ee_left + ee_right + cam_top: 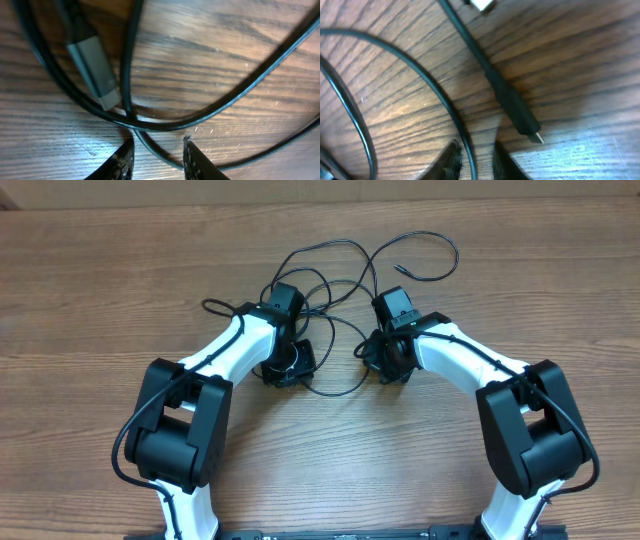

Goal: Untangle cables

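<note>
**Cables still knotted mid-table, both my grippers down in the tangle**

The cables lie in overlapping loops on the table, in front of and between my two wrists. Strands cross in several places, so by my reckoning almost all the separating is left. Only one loose end at the far right looks clear of the rest. In the left wrist view a grey metal plug lies between two crossing strands. My left gripper stands part open around a strand, the gap wider than the cord, gripping nothing. My right gripper is narrowed about another strand, near a black plug. I cannot tell whether it has pinched that cord.
</note>
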You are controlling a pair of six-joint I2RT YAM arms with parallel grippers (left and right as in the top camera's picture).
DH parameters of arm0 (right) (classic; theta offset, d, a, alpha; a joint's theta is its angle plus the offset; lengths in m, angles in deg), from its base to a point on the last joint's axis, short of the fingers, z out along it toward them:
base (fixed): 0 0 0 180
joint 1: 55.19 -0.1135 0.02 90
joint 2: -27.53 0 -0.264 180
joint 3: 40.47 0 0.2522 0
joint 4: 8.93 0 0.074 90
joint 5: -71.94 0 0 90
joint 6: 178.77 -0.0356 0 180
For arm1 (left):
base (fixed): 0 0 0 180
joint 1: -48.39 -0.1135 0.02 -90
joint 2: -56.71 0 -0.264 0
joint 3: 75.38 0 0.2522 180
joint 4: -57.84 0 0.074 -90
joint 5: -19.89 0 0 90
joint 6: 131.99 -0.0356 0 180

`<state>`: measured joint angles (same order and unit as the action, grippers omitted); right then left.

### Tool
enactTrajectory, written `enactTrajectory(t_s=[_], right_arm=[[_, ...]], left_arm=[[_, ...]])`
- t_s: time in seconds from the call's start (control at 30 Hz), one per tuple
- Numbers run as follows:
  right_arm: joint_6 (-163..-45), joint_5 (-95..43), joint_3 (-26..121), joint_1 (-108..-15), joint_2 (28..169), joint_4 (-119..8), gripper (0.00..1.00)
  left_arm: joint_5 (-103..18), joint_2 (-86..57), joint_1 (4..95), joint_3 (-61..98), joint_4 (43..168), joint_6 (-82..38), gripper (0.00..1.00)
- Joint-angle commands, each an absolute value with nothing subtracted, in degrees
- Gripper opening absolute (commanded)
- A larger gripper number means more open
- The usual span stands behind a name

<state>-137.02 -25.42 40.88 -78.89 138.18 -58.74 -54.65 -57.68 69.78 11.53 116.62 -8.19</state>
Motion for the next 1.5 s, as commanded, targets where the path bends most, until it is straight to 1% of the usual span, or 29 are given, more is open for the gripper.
enactTrajectory(t_s=[0.0,0.03,0.07,0.1,0.17,0.27,0.33,0.37,0.43,0.5,0.57,0.63,0.73,0.93,1.0,1.03,1.07,1.17,1.23,1.27,1.37,1.4,1.43,1.47], right_arm=[[-138.3,-27.3,40.2,-79.1,141.6,-59.8,0.08],[-138.3,-27.3,40.2,-79.1,141.6,-60.0,0.06],[-138.4,-27.4,40.2,-79.1,141.6,-60.4,0.04],[-138.5,-28.2,40.2,-79.2,141.6,-61.0,0.04],[-138.4,-29.4,40.2,-79.2,141.6,-61.8,0.04],[-136.8,-32.7,40.2,-79.2,141.6,-63.9,0.04],[-134.7,-34.4,40.2,-79.2,141.6,-64.4,0.04],[-133.3,-35.2,40.3,-79.2,141.5,-64.4,0.04],[-129.1,-37.6,41.2,-79.2,141.4,-64.3,0.04],[-125.6,-41.2,42.7,-78.8,140.9,-64.6,0.04],[-124.0,-49.7,43.7,-77.5,140.2,-64.4,0.04],[-122.2,-54.4,43.8,-76.7,140.2,-64.0,0.04],[-118.6,-59.0,43.8,-75.9,140.2,-63.9,0.04],[-117.5,-56.3,43.8,-73.0,140.2,-63.6,0.04],[-114.2,-56.0,44.5,-71.6,140.2,-62.6,0.2],[-113.9,-54.3,45.9,-71.1,140.2,-63.2,0.31],[-113.9,-51.8,48.0,-70.8,140.2,-64.8,0.38],[-110.4,-43.3,56.2,-71.3,140.3,-71.2,0.54],[-107.9,-37.5,60.6,-72.3,140.3,-73.4,0.57],[-107.4,-34.5,62.5,-72.7,140.3,-73.4,0.61],[-107.3,-34.3,66.4,-73.0,140.2,-73.2,0.62],[-105.8,-36.0,66.7,-73.0,140.2,-71.4,0.52],[-103.8,-36.6,66.7,-73.0,140.2,-70.1,0.49],[-98.3,-36.1,66.7,-73.0,140.3,-67.9,0.47]], left_arm=[[-54.0,-63.2,71.7,7.4,115.8,0.1,0.28],[-54.0,-63.2,72.0,7.4,116.1,0.1,0.23],[-54.1,-63.2,72.4,7.4,116.8,0.1,0.1],[-54.3,-63.2,72.9,7.4,117.8,0.4,0.04],[-55.8,-63.2,73.4,7.3,118.6,1.7,0.04],[-62.6,-63.2,74.3,7.3,120.2,3.9,0.04],[-62.6,-63.2,74.1,7.5,121.0,3.8,0.04],[-61.5,-63.2,73.8,7.8,121.4,2.6,0.04],[-57.7,-63.2,73.0,8.8,121.8,-4.0,0.04],[-50.5,-63.2,72.0,10.3,121.8,-15.2,0.04],[-37.6,-63.2,70.5,11.8,121.7,-28.2,0.04],[-32.0,-63.2,70.1,11.9,120.8,-32.4,0.04],[-28.1,-63.2,70.1,11.9,119.5,-36.1,0.04],[-27.9,-63.2,69.4,11.9,119.4,-37.2,0.04],[-28.1,-63.2,69.3,12.2,119.7,-37.6,0.04],[-28.3,-63.2,69.3,12.6,120.2,-37.8,0.04],[-28.3,-63.1,69.2,13.3,120.7,-37.8,0.04],[-28.8,-61.9,68.3,15.4,121.5,-37.7,0.04],[-31.5,-60.1,67.5,16.5,122.0,-36.4,0.04],[-35.1,-58.5,66.6,17.3,122.7,-33.8,0.04],[-43.7,-54.3,63.2,18.7,124.4,-26.3,0.04],[-45.7,-52.8,61.8,18.8,124.9,-24.4,0.04],[-46.5,-52.2,61.2,18.8,125.0,-23.7,0.04],[-48.1,-50.9,59.2,18.8,125.6,-21.7,0.04]])
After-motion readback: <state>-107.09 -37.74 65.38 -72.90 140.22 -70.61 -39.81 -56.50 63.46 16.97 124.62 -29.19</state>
